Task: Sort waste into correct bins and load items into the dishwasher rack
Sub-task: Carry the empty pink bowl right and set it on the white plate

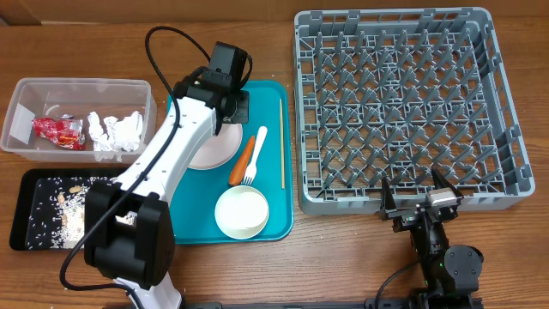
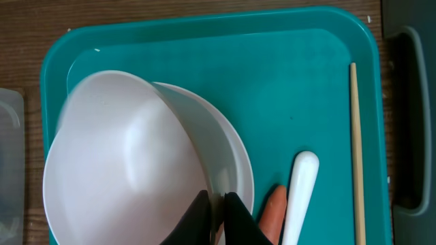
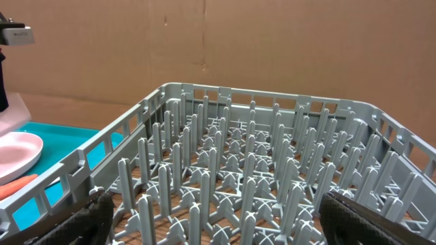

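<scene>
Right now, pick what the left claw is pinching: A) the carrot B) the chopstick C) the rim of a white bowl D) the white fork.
C: the left claw is closed on the rim of the white bowl, which tilts over the plate; the carrot, white fork and chopstick lie free on the teal tray.

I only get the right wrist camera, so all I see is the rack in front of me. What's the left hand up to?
Observer: The left hand is pinching the rim of a white bowl, tipped up over the plate on the teal tray.
Operator: Any waste sorted yet?
Observer: Yes, the clear tub holds a red wrapper and crumpled tissue.
Operator: Anything elsewhere?
Observer: The black tray has loose rice scattered in it.
</scene>
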`<state>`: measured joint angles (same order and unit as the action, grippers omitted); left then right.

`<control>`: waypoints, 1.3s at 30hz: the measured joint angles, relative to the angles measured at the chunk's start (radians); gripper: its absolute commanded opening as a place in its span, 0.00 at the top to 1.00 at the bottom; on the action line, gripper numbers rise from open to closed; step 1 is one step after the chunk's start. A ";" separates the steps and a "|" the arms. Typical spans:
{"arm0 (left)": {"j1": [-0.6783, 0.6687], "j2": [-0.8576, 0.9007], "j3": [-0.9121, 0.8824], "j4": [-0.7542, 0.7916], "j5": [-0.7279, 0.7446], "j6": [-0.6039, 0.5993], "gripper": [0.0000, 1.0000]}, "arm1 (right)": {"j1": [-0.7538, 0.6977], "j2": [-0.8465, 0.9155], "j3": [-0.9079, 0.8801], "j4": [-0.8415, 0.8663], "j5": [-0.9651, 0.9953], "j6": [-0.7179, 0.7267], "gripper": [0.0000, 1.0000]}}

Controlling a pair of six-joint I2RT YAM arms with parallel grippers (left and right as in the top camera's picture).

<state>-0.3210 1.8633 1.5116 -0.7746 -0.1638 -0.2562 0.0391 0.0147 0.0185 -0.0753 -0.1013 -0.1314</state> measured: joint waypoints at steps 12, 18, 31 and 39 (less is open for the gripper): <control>0.016 0.077 0.000 -0.010 -0.005 0.000 0.93 | 0.000 0.000 0.000 0.000 0.000 0.000 0.00; 0.016 0.078 0.056 -0.093 0.010 0.000 0.87 | 0.000 0.000 0.000 0.000 0.000 0.000 0.00; 0.016 0.022 0.146 -0.385 0.153 -0.004 0.70 | 0.000 0.000 0.000 0.000 0.000 0.000 0.00; 0.016 0.022 -0.061 -0.299 0.185 -0.004 0.63 | 0.000 0.000 0.000 0.000 0.000 0.000 0.00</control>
<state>-0.3050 1.8851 1.4506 -1.0737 0.0208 -0.2600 0.0391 0.0147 0.0185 -0.0750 -0.1009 -0.1314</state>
